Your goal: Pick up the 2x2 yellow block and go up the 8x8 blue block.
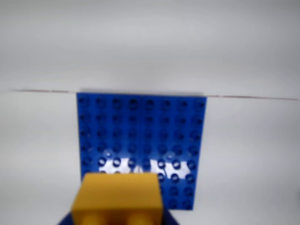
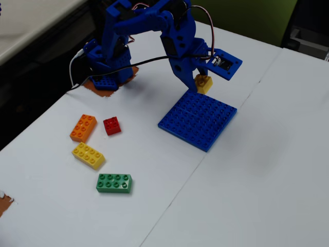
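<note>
The tool (image 2: 202, 82) sits in the upper middle of the fixed view, closed around the 2x2 yellow block (image 2: 204, 83), which hangs clear of the surface (image 2: 267, 170) just above the far edge of the 8x8 blue block (image 2: 198, 119). In the wrist view the yellow block (image 1: 119, 197) fills the bottom centre of the frame, a plain, slightly blurred yellow cube with two rounded studs showing at its lower edge, and dark blue tool parts peek out at either bottom corner beside it. Behind it lies the blue block (image 1: 140, 136), a flat, thin square plate of deep glossy blue, its rows of studs catching white glare in the lower rows.

In the lower left of the fixed view, well apart from the plate, four loose bricks lie on the white surface: an orange brick (image 2: 83, 127), a small red brick (image 2: 112, 125) just right of it, a longer yellow brick (image 2: 88, 155) below, and a green brick (image 2: 114, 183) lowest. The blue arm (image 2: 149, 31) arches over from its base at the upper left.
</note>
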Robot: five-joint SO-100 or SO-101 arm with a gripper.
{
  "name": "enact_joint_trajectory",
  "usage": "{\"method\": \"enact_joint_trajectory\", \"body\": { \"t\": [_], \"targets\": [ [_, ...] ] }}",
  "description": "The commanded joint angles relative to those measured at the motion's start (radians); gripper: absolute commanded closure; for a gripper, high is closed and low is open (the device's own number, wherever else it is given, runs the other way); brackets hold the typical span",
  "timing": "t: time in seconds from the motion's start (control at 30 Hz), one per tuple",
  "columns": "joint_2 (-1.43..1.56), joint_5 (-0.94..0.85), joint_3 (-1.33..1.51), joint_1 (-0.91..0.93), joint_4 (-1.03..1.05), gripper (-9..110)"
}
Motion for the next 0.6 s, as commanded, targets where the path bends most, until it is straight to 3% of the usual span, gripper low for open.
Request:
{"method": "enact_joint_trajectory", "body": {
  "t": [0.0,0.57],
  "targets": [
    [0.012,-0.008,-0.029,-0.009,0.000,101],
    [0.014,-0.015,-0.028,-0.011,0.000,101]
  ]
}}
